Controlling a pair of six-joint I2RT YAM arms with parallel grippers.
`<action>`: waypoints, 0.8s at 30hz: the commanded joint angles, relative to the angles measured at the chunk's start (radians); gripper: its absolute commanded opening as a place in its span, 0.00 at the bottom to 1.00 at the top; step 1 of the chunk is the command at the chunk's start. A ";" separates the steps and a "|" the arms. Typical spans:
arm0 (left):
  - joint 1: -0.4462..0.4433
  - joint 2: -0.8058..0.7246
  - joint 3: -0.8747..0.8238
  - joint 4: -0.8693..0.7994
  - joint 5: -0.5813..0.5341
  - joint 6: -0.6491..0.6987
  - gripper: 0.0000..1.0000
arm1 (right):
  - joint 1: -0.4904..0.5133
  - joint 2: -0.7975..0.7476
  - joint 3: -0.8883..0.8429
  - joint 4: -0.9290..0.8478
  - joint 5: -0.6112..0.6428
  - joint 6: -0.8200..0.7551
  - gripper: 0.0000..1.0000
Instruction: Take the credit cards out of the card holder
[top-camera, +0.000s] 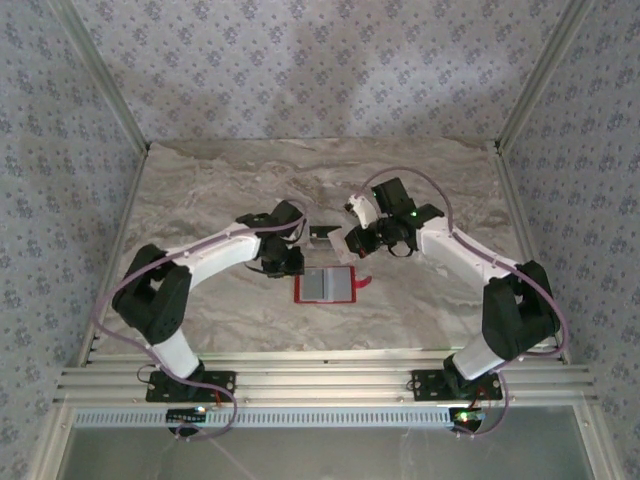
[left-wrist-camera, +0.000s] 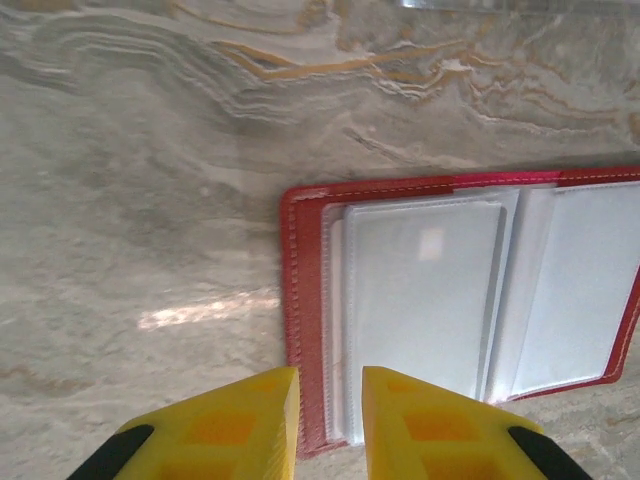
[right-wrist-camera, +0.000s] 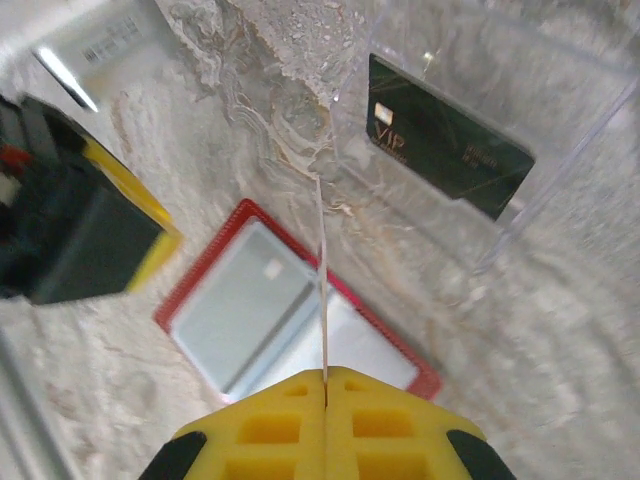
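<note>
Both arms reach in from the near edge, elbows out, wrists tipped down over the middle of the marble-patterned surface (left-wrist-camera: 130, 200). The left gripper (left-wrist-camera: 328, 400) hangs over the left edge of the small red folding card holder (left-wrist-camera: 305, 300), its jaws slightly parted with nothing between them. The holder lies open and flat, pale clear pockets up. The right gripper (right-wrist-camera: 325, 385), above the holder, is pressed together on a thin card (right-wrist-camera: 321, 260) seen edge-on. Just beyond, a dark credit card (right-wrist-camera: 445, 140) with gold VIP lettering lies inside a clear plastic box (right-wrist-camera: 570, 100).
</note>
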 joint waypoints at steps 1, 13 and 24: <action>0.031 -0.063 -0.046 0.022 -0.016 -0.017 0.24 | 0.001 0.011 0.085 -0.073 0.099 -0.293 0.00; 0.104 -0.179 -0.192 0.094 0.014 -0.014 0.25 | 0.025 0.248 0.468 -0.308 0.210 -0.712 0.00; 0.130 -0.198 -0.209 0.088 0.025 0.002 0.25 | 0.048 0.439 0.704 -0.437 0.243 -0.874 0.00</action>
